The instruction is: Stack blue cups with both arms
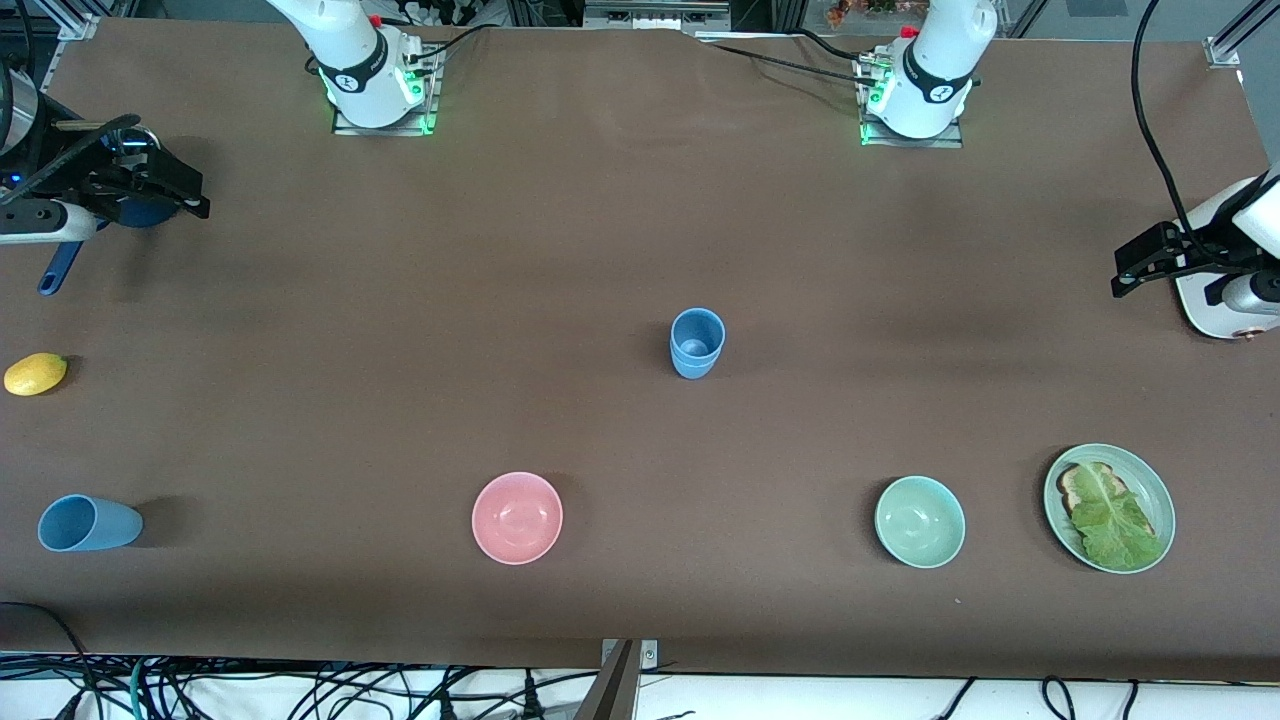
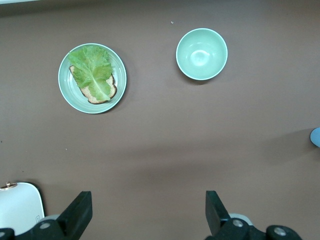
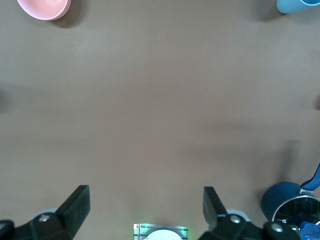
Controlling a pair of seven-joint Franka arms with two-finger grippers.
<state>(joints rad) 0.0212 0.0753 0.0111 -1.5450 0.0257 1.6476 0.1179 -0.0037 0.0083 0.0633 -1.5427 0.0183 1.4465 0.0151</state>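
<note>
A stack of two light-blue cups [image 1: 697,343] stands upright in the middle of the table. A third blue cup [image 1: 88,523] lies on its side near the front edge at the right arm's end; its rim shows in the right wrist view [image 3: 297,5]. My right gripper [image 1: 190,192] is open and empty above the table at the right arm's end; in its wrist view [image 3: 145,205] bare table shows between the jaws. My left gripper [image 1: 1122,272] is open and empty above the table at the left arm's end, also seen in its wrist view [image 2: 148,210]. The edge of the stack shows there [image 2: 316,136].
A pink bowl [image 1: 517,517] and a green bowl [image 1: 920,521] sit near the front edge. A green plate [image 1: 1160,495] holds bread and lettuce. A lemon [image 1: 35,373] and a blue long-handled scoop [image 1: 60,268] lie at the right arm's end.
</note>
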